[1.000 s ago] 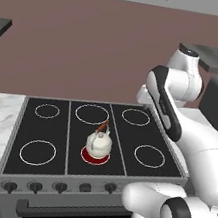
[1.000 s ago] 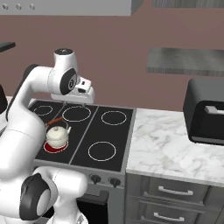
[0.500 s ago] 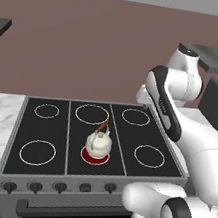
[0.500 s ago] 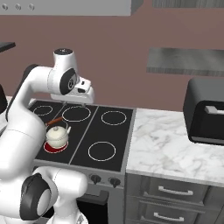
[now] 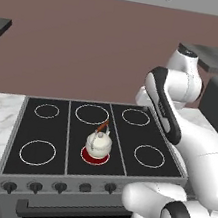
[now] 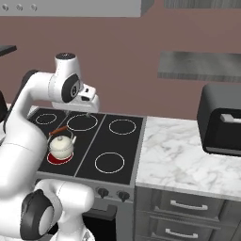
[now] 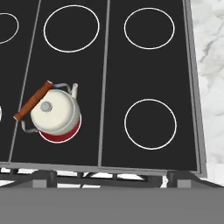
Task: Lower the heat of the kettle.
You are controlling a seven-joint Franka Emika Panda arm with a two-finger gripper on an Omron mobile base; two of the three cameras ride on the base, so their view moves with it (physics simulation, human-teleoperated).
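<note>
While the white arm [image 6: 37, 94] arches high in front of the black cooktop [image 5: 95, 139], which is set into a marble table [image 6: 188, 155] and carries six ring-marked burners, a dark toaster [image 6: 221, 120] stands on the marble to the right. Smaller than these, the kettle [image 5: 98, 142] sits upright on the glowing red burner [image 5: 95, 156] in the front middle, its reddish-brown handle [image 7: 33, 100] arched over the lid, with a row of knobs [image 5: 59, 187] along the stove's front edge below it. Raised near the stove's front edge and well apart from the kettle, the gripper [image 6: 88, 113] hangs with its jaws spread wide, holding nothing.
</note>
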